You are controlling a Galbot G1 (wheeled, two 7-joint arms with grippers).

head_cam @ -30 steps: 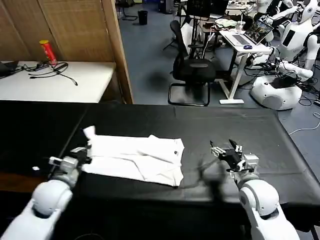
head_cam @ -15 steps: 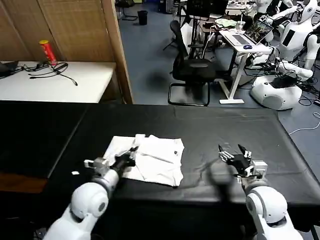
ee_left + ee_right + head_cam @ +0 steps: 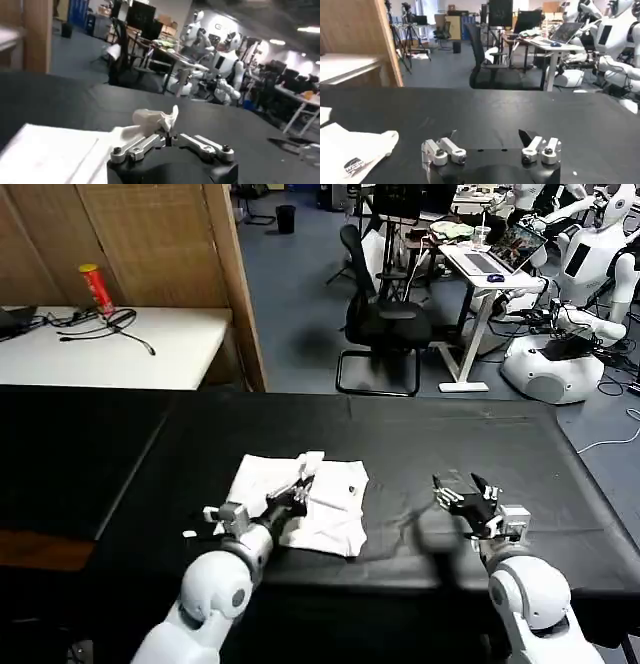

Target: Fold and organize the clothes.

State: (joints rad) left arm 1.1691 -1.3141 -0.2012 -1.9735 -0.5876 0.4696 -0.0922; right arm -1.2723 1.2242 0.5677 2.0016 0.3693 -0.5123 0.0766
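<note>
The clothes are one white T-shirt (image 3: 335, 516), lying partly folded on the black table (image 3: 450, 434), left of its middle. My left gripper (image 3: 299, 486) is over the shirt, shut on a bunch of its white cloth and lifting it above the folded layers. In the left wrist view the pinched cloth (image 3: 160, 119) sticks up from the shut left gripper (image 3: 169, 138), with the rest of the shirt (image 3: 50, 155) flat below. My right gripper (image 3: 458, 494) hovers open to the right of the shirt, apart from it. The right wrist view shows the open right gripper (image 3: 490, 141) and the shirt's edge (image 3: 350, 150) with a small dark label.
A white side table (image 3: 110, 344) at the back left carries a red can (image 3: 97, 288) and cables. A wooden partition (image 3: 235, 284), an office chair (image 3: 385, 324), a desk and other robots (image 3: 560, 354) stand beyond the table's far edge.
My left gripper has swept to the right across the table, dragging the shirt's left part over the rest so the shirt is now narrower. The right gripper has barely shifted.
</note>
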